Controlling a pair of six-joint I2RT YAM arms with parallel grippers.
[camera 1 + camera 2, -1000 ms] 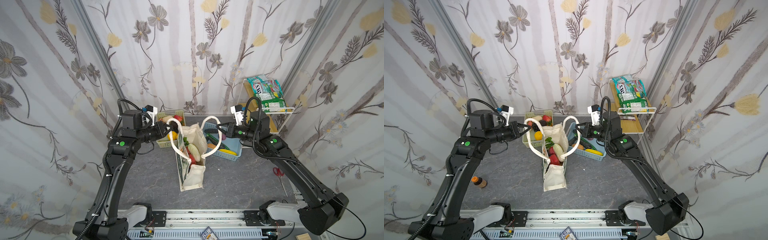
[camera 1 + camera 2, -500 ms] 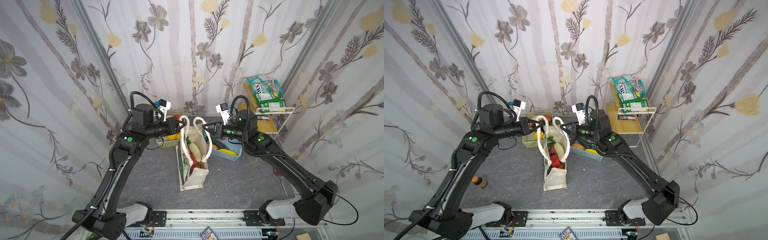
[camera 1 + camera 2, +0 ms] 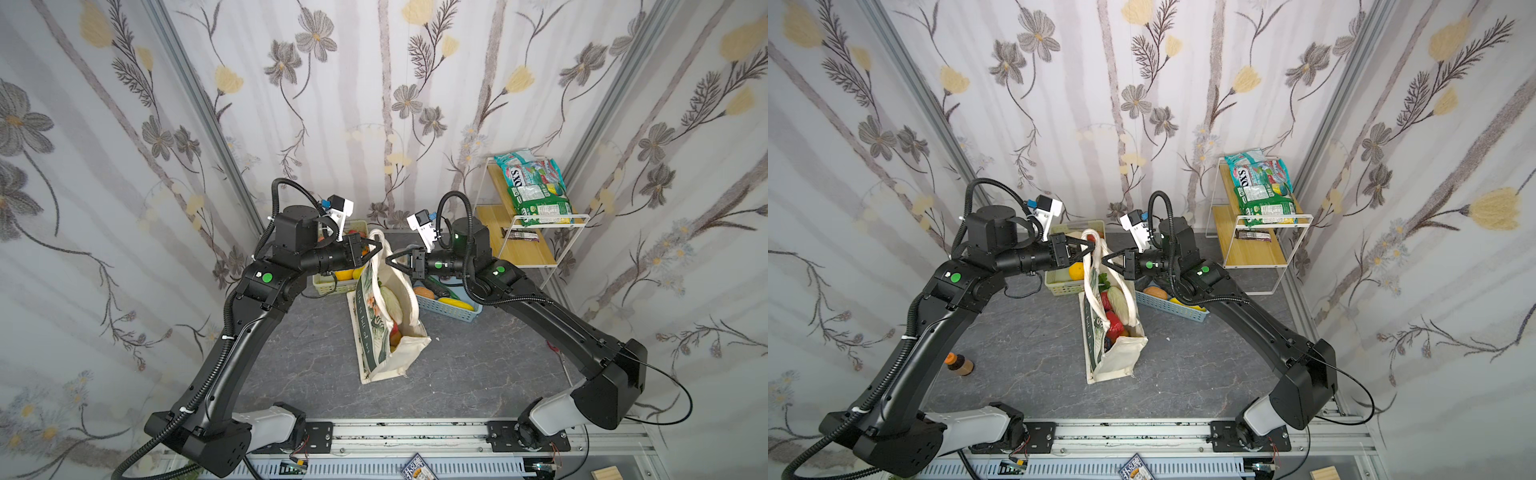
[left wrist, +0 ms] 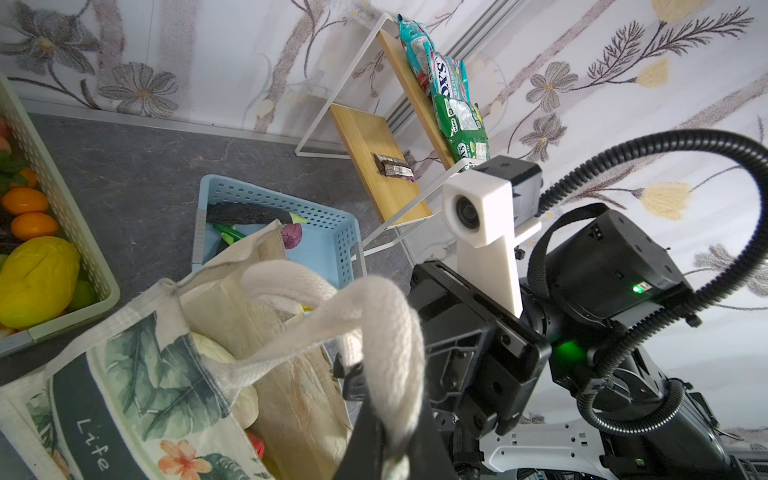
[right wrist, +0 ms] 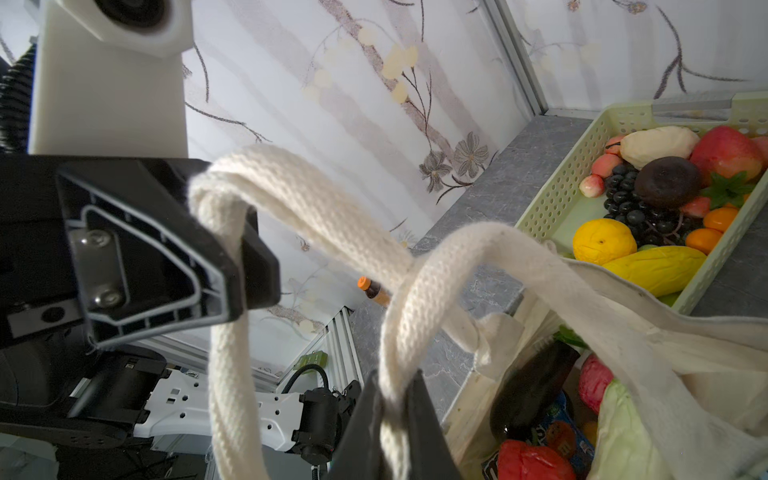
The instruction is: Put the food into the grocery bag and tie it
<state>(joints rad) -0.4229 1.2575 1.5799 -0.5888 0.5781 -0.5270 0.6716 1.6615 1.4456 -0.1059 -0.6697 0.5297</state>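
The cream grocery bag (image 3: 376, 336) (image 3: 1100, 349) stands upright mid-table with its mouth open. Inside it lies food: a pale green cabbage (image 3: 388, 301), red pieces (image 3: 1113, 323) and a dark aubergine (image 5: 528, 386). My left gripper (image 3: 377, 246) (image 4: 390, 449) is shut on one cream strap handle (image 4: 386, 332) just above the bag. Facing it a hand's width away, my right gripper (image 3: 390, 261) (image 5: 395, 415) is shut on the other strap handle (image 5: 419, 299). The two straps cross each other between the grippers.
A pale green basket (image 3: 328, 289) of fruit sits behind the bag on the left. A blue basket (image 3: 446, 309) of vegetables sits on the right. Snack packets (image 3: 536, 195) lie on a white wire shelf (image 3: 552, 216) at the back right. A small orange-capped bottle (image 3: 959, 365) stands front left.
Both grippers have swung inward above the bag, carrying their strap handles with them. The wide-apart loops now meet and cross, and the bag's mouth has narrowed.
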